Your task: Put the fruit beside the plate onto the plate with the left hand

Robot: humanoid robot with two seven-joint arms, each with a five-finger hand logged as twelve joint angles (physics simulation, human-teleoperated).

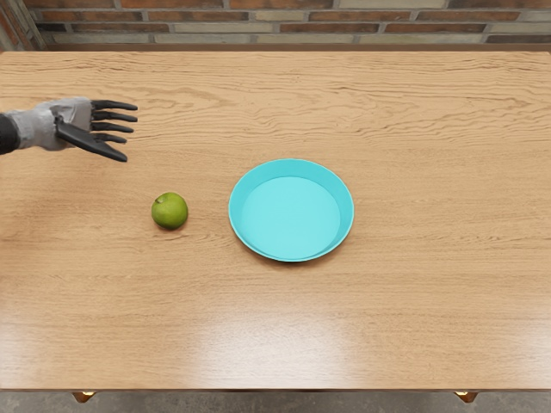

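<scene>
The left hand [82, 125] hovers at the upper left of the frame, its arm coming in from the left edge. The fingers are spread apart and stretched out toward the right of the picture, with the thumb slanting below them, and they hold nothing. No right arm shows anywhere.

The green apple [170, 210] sits on the wooden table [413, 310] left of centre, just beside the left rim of the turquoise plate [234, 209] but not touching it; a strip of bare wood shows between them. The plate has nothing on it, so the task is at its very start.

The relation that matters is this: the apple lies below and to the right of the hand in the frame, well apart from it, and the plate lies farther right along the same level as the apple. The left hand is the only one in sight and is on the apple's side of the plate, so it appears well placed. A reach would likely run down and right, then carry the fruit on rightward over the rim.

The apple is close to round, so it has no real long axis and points no particular way. Its stem end seems to face upward, though that is too small to tell for sure.
</scene>
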